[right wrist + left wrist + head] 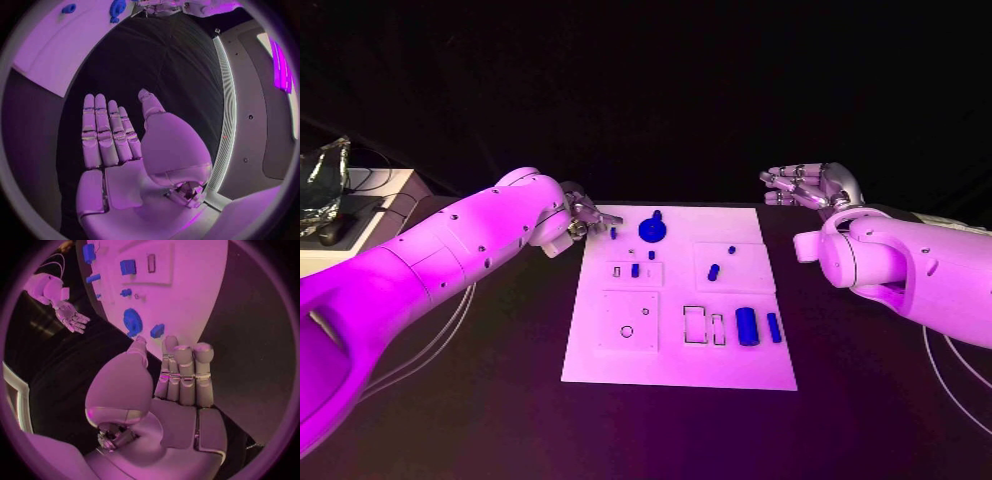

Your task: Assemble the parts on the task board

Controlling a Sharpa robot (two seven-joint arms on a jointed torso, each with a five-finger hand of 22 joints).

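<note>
The white task board lies at the middle of the black table's far edge. At its far end stands a round blue part with a small blue piece beside it. More small blue pieces sit mid-board, and two blue cylinders lie near the right edge. My left hand hovers at the board's far left corner, fingers straight and together, holding nothing; its fingertips are close to a small blue piece and the round part. My right hand is off the board's far right corner, flat and empty.
A shiny crumpled object and cables sit on a pale stand at the far left, off the table. Black tabletop surrounds the board on every side but the far one. Outlined recesses mark the board's near half.
</note>
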